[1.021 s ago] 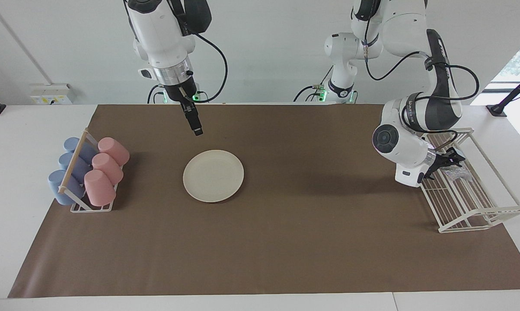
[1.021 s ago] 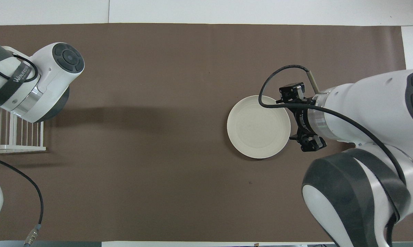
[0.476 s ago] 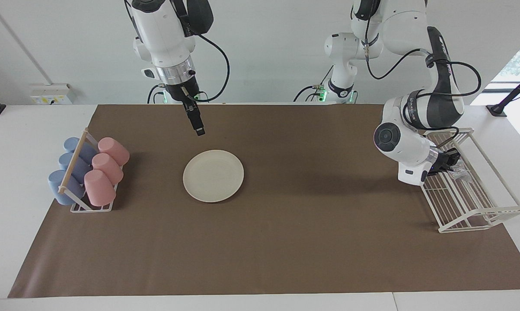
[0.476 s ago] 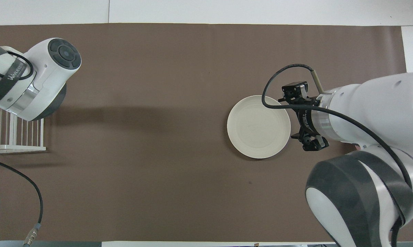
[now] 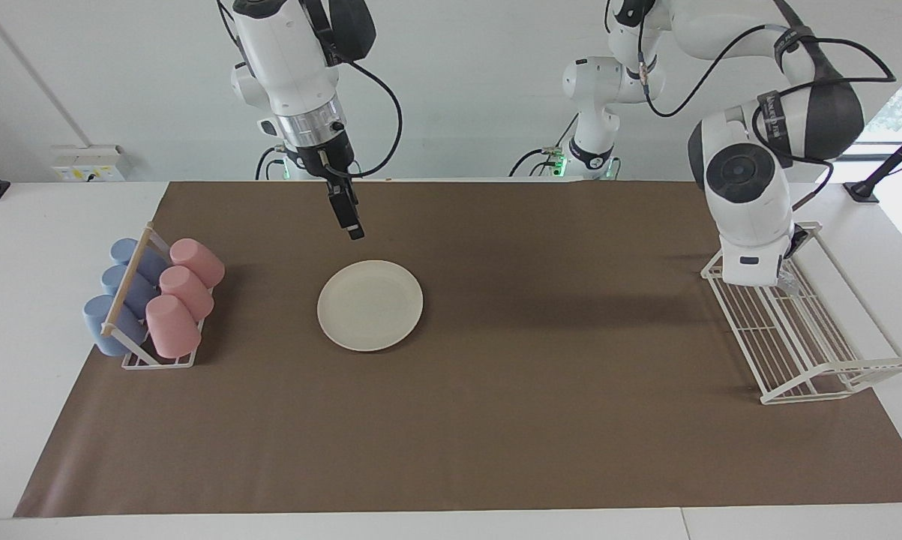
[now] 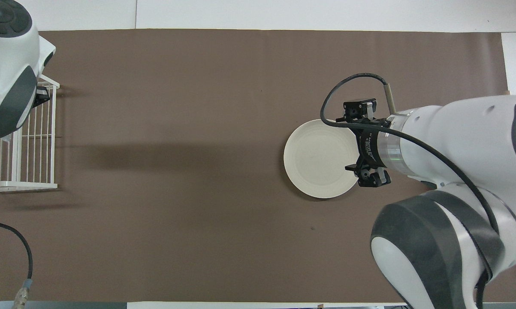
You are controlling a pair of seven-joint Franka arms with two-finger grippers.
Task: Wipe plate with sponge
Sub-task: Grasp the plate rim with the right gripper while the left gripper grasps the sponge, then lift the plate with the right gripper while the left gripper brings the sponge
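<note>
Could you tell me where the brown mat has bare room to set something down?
Bare mat runs between the plate and the wire rack, and along the edge farthest from the robots. It is crowded at the cup rack, beside the plate.

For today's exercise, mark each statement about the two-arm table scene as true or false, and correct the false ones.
1. The plate lies flat on the brown mat. True.
2. The sponge is resting on the plate. False: the plate is bare.
3. The right gripper hangs above the mat, next to the plate's rim nearest the robots. True.
4. The left gripper is over the cups. False: it is over the white wire rack.
5. All the cups are pink. False: some are blue.
</note>
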